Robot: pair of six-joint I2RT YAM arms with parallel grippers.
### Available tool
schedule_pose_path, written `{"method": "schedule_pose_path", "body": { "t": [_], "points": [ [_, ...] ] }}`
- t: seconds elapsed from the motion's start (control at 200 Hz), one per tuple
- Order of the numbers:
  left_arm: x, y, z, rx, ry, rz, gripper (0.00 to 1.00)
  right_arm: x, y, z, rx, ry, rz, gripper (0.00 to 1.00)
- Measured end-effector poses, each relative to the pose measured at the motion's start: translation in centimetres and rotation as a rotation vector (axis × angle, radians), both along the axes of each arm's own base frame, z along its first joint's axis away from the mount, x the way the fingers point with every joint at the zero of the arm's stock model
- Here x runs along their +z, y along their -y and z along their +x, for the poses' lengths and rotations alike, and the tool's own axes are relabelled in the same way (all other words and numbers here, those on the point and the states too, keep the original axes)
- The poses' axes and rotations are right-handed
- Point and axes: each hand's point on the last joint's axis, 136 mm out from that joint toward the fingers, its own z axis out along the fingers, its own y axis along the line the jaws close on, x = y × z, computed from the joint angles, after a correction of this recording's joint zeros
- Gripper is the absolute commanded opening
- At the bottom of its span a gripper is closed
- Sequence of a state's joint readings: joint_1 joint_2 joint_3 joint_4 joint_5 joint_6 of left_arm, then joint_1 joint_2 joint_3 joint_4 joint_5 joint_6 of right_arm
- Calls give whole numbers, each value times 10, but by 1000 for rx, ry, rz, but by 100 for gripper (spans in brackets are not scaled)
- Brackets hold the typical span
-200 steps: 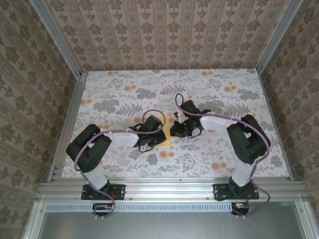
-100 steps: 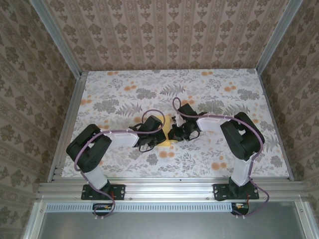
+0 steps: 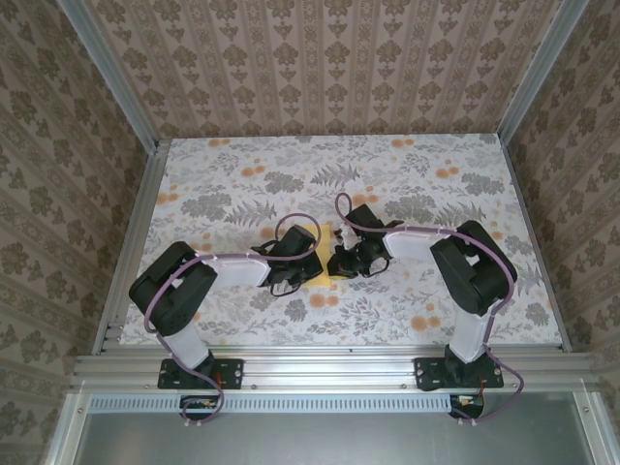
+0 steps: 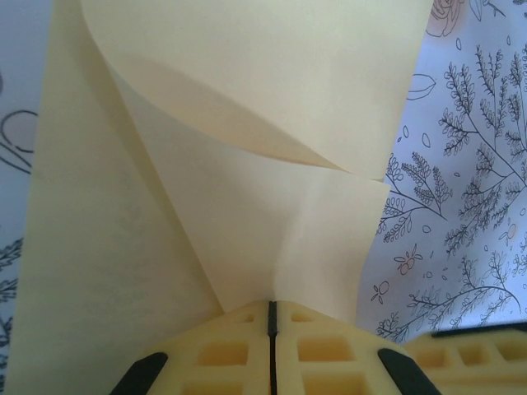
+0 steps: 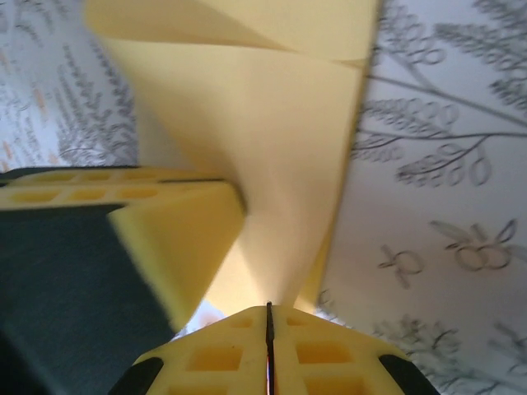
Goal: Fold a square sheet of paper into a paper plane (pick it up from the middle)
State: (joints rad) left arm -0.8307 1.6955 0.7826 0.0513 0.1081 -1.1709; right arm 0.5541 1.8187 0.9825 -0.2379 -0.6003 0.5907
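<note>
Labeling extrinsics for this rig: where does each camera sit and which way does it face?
Top external: above, behind the bases, looking down at the table; left arm, right arm, left gripper, right gripper.
Left wrist: on left arm, facing along its shut fingers at the paper sheet.
Right wrist: on right arm, likewise, fingers shut.
Shared: both wrist views see the sheet.

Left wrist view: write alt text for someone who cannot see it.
The left gripper is shut on a partly folded yellow sheet of paper, one flap curling over it. The floral-print table shows at right.
</note>
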Motion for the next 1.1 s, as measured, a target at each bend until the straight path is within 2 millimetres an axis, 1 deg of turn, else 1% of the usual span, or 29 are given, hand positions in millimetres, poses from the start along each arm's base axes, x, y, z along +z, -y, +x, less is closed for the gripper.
{"method": "schedule_pose_path", "body": {
  "t": [0.075,0.14,0.265,0.43,0.595,0.88,0.955,1.05,1.1],
  "points": [
    [0,0,0,4,-3,-1,9,5,-2,-4,8,9,12,10],
    [0,0,0,7,-4,-3,8,3,-3,-7,10,3,13,10],
    [0,0,0,13,-7,-5,8,-5,-2,-15,14,-21,4,10],
    [0,0,0,13,-8,-5,8,-17,1,-20,14,-48,-21,9],
    [0,0,0,13,-7,-6,8,-17,1,-20,14,-45,-21,9],
    [0,0,0,16,-8,-7,8,-8,-2,-13,6,-23,-7,10],
    [0,0,0,16,-8,-7,8,-10,-4,-11,3,-26,-8,10],
    [0,0,0,16,-8,-7,8,-18,-3,-13,-3,-49,-20,10],
    [0,0,0,16,-8,-8,9,-18,-3,-12,-3,-49,-19,10]
  ]
}}
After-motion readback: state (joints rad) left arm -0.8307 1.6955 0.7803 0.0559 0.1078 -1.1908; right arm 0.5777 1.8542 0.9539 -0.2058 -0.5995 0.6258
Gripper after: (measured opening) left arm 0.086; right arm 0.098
